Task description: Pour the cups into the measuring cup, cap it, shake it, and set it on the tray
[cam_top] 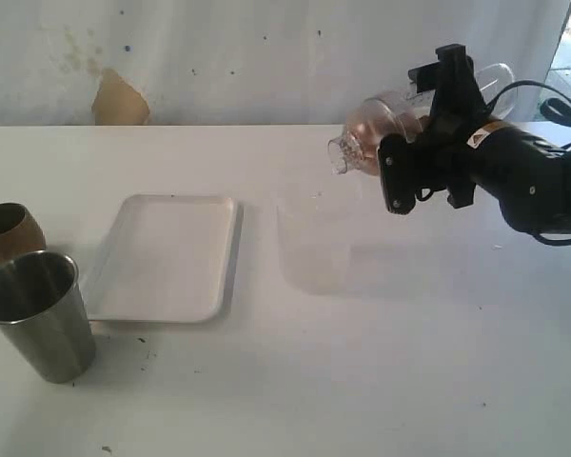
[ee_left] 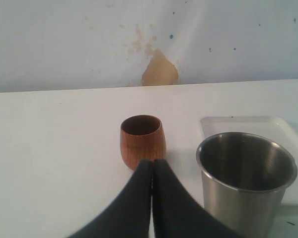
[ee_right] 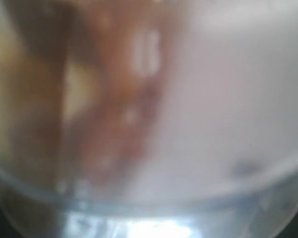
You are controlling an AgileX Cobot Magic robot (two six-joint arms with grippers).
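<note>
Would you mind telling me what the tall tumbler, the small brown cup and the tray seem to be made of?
Tall tumbler: metal, likely steel, brushed grey sheen with reflections. Small brown cup: apparently wood, matte, warm grain-like streaks. Tray: probably white plastic, smooth, slightly glossy; enamel cannot be ruled out.

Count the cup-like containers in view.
4. Brown cup at far left; steel tumbler beside it, nearer the camera; faint translucent beaker right of the tray; measuring cup held sideways in the right pincer. None appears hidden.
</note>
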